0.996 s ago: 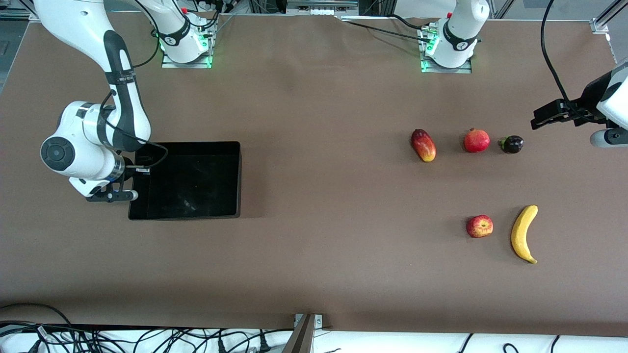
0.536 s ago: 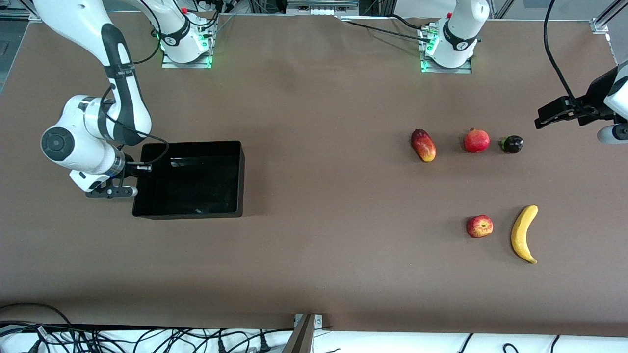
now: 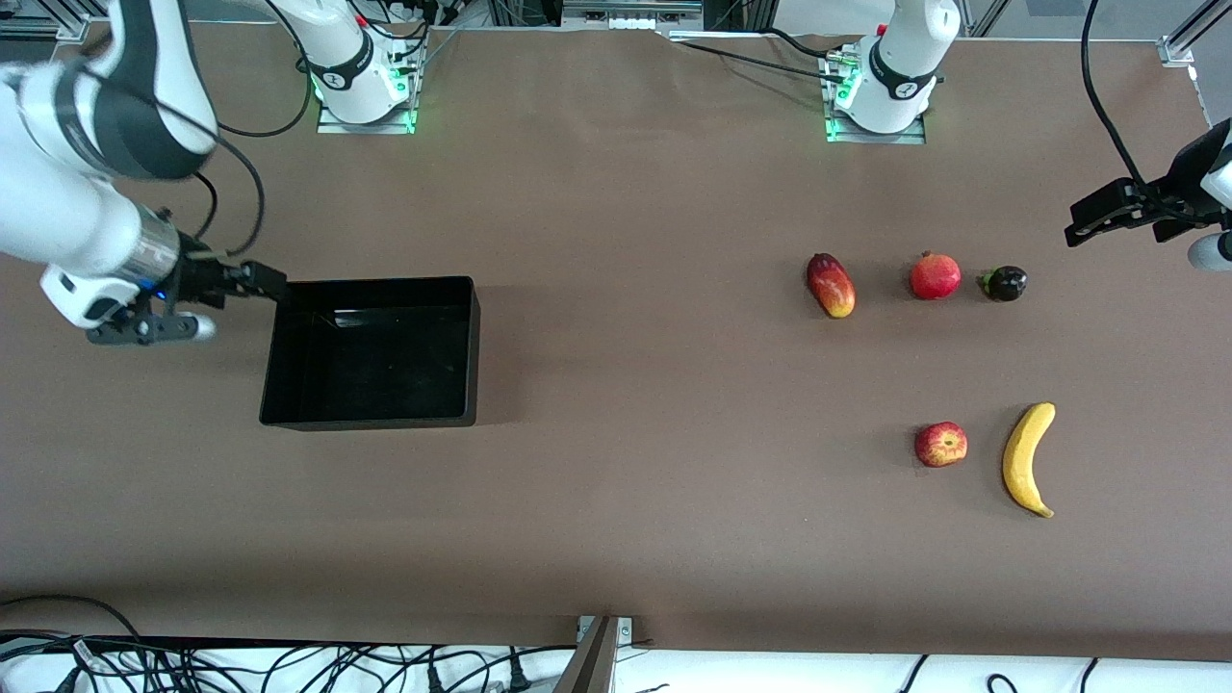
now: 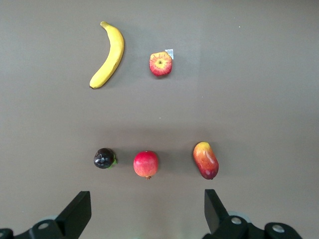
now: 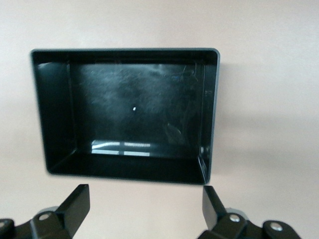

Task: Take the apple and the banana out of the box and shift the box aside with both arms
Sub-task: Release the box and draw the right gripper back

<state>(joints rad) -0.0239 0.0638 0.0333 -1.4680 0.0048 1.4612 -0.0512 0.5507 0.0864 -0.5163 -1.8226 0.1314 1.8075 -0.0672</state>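
The right gripper [image 3: 252, 281] is hovering with its fingers [image 5: 77, 201] spread apart and holding nothing, just beside the corner of the box [image 3: 370, 416] that lies toward the right arm's end of the desk [image 3: 616, 192] and farther from the front camera. In the right wrist view the box [image 5: 55, 109] is sitting empty ahead of the fingers, its long axis running across the gap between them, with its nearest wall clear of both tips.

The left gripper [image 3: 1107, 212] is hanging over the left arm's end of the desk, its fingers [image 4: 79, 211] also wide apart and empty. This arm appears to be waiting.

The apple [image 3: 940, 445] and the banana [image 3: 1026, 459] are lying on the bare desk, well apart from the box and close to each other, the banana's long axis running roughly toward and away from the front camera. A mango [image 3: 831, 285], a pomegranate [image 3: 935, 276] and a dark round fruit [image 3: 1004, 283] are sitting in a row farther from the front camera than those two.

Judging from this layout, both fruits are out and the box is set aside, so the task looks essentially done. The right arm is far nearer to the box; open desk is lying all around the box, so a retreat upward should meet nothing.
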